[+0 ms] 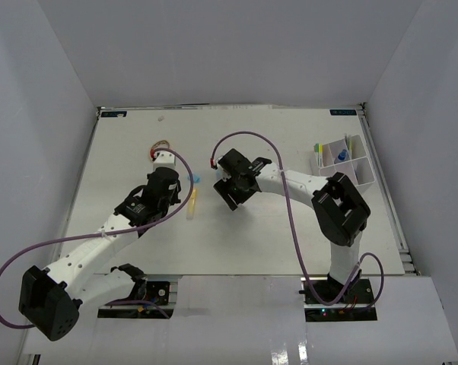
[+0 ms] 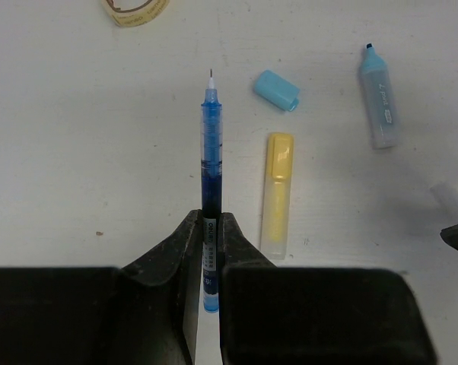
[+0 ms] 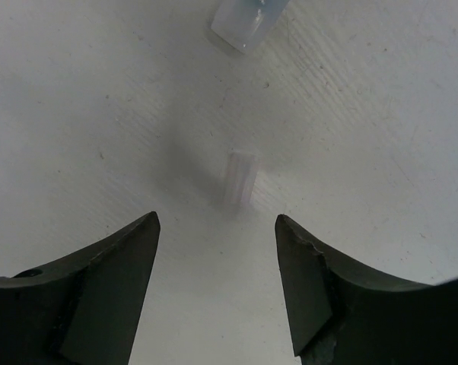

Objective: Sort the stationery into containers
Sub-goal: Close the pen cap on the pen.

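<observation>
Left fingers clamped on blue pen, mid-left of worktop. Right fingers wide open, empty, over clear cap. Unsorted: yellow highlighter, light-blue marker cap, pale-blue marker, tan loop. Organizer box, far right, holds few items; early stage. Grip shows only in left wrist view, box only in top view.
</observation>
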